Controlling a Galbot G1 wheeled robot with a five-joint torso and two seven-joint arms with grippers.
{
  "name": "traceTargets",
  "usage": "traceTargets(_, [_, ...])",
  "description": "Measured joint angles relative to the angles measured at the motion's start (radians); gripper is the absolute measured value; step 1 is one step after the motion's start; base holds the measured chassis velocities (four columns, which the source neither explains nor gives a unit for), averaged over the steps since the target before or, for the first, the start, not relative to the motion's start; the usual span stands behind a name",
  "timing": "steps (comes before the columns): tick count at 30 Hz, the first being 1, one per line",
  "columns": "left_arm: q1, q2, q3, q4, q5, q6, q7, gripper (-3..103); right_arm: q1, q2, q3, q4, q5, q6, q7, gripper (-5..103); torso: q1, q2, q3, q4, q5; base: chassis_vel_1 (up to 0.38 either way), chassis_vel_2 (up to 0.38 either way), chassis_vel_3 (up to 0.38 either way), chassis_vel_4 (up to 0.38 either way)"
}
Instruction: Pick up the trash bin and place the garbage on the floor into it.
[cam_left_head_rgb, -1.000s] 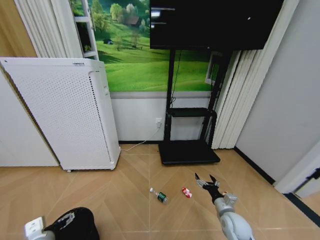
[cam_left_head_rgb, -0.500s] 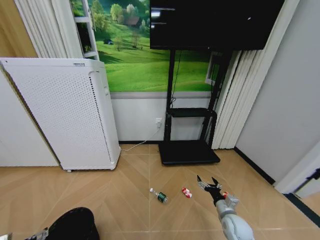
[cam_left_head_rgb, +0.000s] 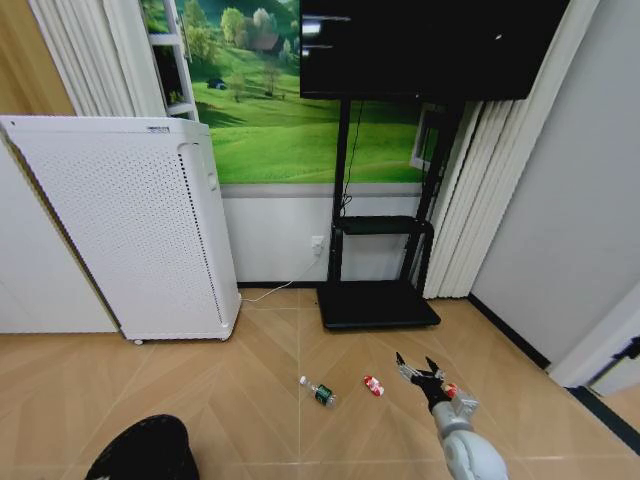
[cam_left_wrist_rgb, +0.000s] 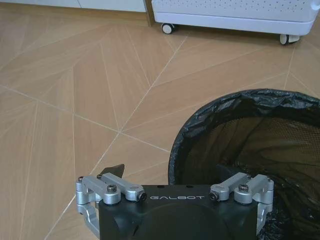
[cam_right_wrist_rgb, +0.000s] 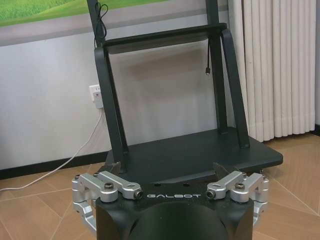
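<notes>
The trash bin (cam_left_head_rgb: 145, 450), black mesh with a dark liner, stands on the floor (cam_left_head_rgb: 250, 370) at the lower left. In the left wrist view my left gripper (cam_left_wrist_rgb: 169, 172) is open at the trash bin's rim (cam_left_wrist_rgb: 200, 120), one fingertip (cam_left_wrist_rgb: 114, 170) outside it and the other over the inside. The garbage lies mid-floor: a small clear bottle (cam_left_head_rgb: 320, 391) with a green label and a red-and-white wrapper (cam_left_head_rgb: 373, 385). My right gripper (cam_left_head_rgb: 420, 369) hovers open just right of the wrapper, holding nothing; its fingertips (cam_right_wrist_rgb: 116, 167) face the TV stand.
A tall white perforated appliance (cam_left_head_rgb: 130, 225) stands at the back left on castors (cam_left_wrist_rgb: 167, 28). A black TV stand (cam_left_head_rgb: 378, 300) with a flat base (cam_right_wrist_rgb: 190, 155) sits against the back wall, a white cable (cam_left_head_rgb: 270, 292) beside it. Curtains hang at the right.
The left arm's white wrist, beside the bin a second ago, has dropped out of the head view. The right gripper has slipped slightly lower and rightward.
</notes>
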Motion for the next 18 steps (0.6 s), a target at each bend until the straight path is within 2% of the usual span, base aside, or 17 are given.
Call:
traceTargets(11, [-0.033,0.008,0.029,0.084,0.032,-0.02,0.034,101,0.01,0.001,-0.003,-0.009,-0.004,0.0,0.004,100,0.0,0.0,0.0,0.0,0.0,0.0,0.0,0.0,0.0])
traceTargets(16, [-0.05,0.01,0.044,0.112,0.065,-0.035,0.05,94,0.014,0.001,-0.003,-0.009,-0.005,-0.002,0.005,100,0.0,0.0,0.0,0.0,0.0,0.0,0.0,0.0,0.0])
traceTargets(18, [-0.061,0.011,0.055,0.124,0.066,-0.035,0.052,84,0.015,0.001,-0.004,-0.007,-0.005,-0.004,0.005,100,0.0,0.0,0.0,0.0,-0.0001,0.0,0.0,0.0,0.0])
